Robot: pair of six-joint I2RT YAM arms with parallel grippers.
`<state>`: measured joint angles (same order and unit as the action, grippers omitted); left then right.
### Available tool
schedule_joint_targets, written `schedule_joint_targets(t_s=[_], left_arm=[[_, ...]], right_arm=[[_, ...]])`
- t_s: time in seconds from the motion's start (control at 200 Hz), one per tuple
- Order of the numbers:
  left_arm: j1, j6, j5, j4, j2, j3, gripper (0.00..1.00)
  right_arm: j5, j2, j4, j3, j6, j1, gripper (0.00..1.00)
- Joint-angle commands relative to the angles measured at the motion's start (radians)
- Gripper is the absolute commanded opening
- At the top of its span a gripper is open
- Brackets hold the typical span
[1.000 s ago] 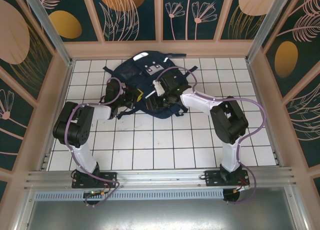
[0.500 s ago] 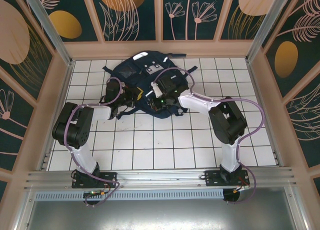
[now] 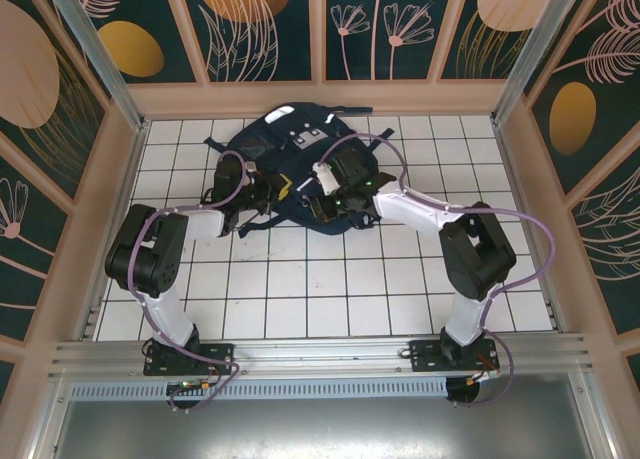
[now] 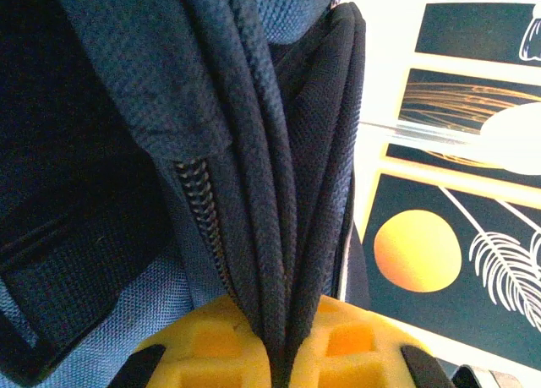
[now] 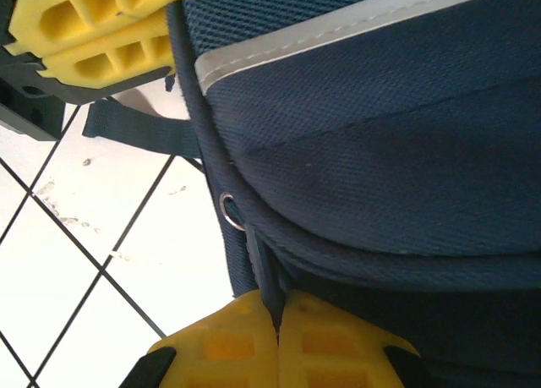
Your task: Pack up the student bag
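Noted right claw [image 5: 277,337] just snapped shut on student bag [image 5: 380,151] edge, left claw [image 4: 279,350] clamped on its folds; likely ready for spreading open.

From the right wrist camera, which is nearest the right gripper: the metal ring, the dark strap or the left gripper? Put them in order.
1. Metal ring, on the bag edge above the right gripper.
2. Left gripper, top left corner.
3. Dark strap, farthest, on the tiles.
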<state>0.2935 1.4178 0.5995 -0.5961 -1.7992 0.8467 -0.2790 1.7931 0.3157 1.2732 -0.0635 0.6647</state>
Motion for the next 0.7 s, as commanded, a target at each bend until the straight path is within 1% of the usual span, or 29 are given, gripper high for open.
schedule_joint_targets(t_s=[0.0,0.145,0.295,0.315,0.38,0.48,0.576,0.696], left_arm=[[-0.01,-0.071,0.081,-0.012,0.047,0.057,0.0],[-0.018,-0.117,0.094,0.052,0.059,0.071,0.0],[-0.024,-0.139,0.098,0.081,0.067,0.067,0.0],[-0.026,-0.142,0.099,0.086,0.066,0.069,0.0],[-0.031,-0.151,0.097,0.097,0.066,0.068,0.0],[-0.041,-0.165,0.083,0.109,0.065,0.065,0.0],[-0.044,-0.177,0.058,0.121,0.053,0.077,0.0],[-0.044,-0.142,0.062,0.067,0.03,0.081,0.0]], right_arm=[[0.047,-0.053,0.019,-0.039,0.041,-0.057,0.0],[0.046,-0.088,0.005,-0.072,0.064,-0.111,0.0],[0.076,-0.095,0.024,-0.07,0.099,-0.112,0.0],[0.081,-0.098,0.026,-0.072,0.104,-0.139,0.0],[0.089,-0.112,0.032,-0.079,0.111,-0.151,0.0],[0.053,-0.147,0.037,-0.101,0.097,-0.163,0.0],[-0.017,-0.199,0.029,-0.146,0.063,-0.152,0.0],[-0.017,-0.237,-0.006,-0.201,0.021,-0.129,0.0]])
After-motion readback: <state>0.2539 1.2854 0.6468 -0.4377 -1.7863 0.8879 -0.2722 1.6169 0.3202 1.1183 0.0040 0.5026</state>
